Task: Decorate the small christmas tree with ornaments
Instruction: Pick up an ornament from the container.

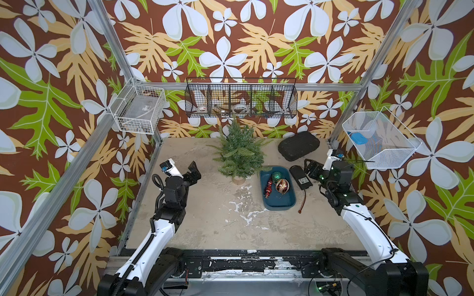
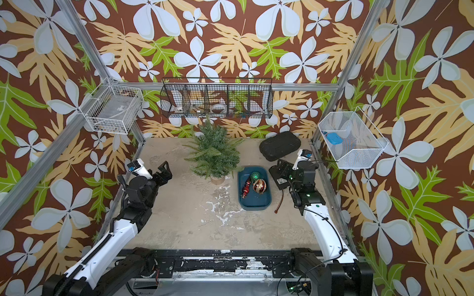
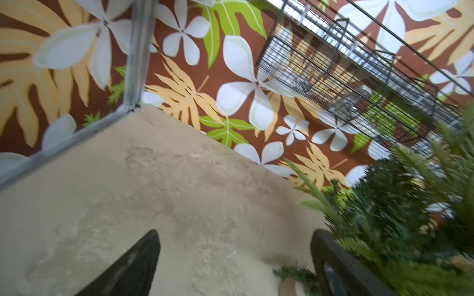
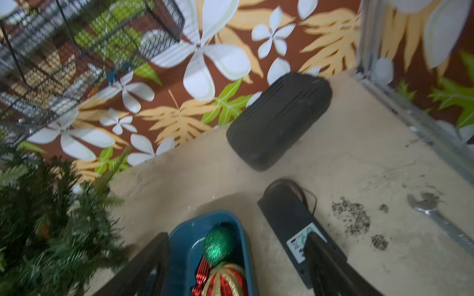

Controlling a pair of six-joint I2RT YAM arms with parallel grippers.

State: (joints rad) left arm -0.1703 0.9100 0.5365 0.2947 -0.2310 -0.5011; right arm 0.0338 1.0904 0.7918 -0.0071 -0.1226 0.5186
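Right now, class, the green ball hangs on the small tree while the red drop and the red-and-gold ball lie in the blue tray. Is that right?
Not quite. The green ball is not on the small tree; it lies in the blue tray with the red drop and the red-and-gold ball, as both top views show.

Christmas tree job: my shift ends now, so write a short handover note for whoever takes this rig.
Left hand: open, empty, beside the tree.
Right hand: open, empty, near the blue tray.
Ornaments: red-and-gold ball, green ball and dark red drop all lie in the tray, to the right of the tree.
Done: nothing hung yet.
Left: pick up each ornament and hang it on a branch.
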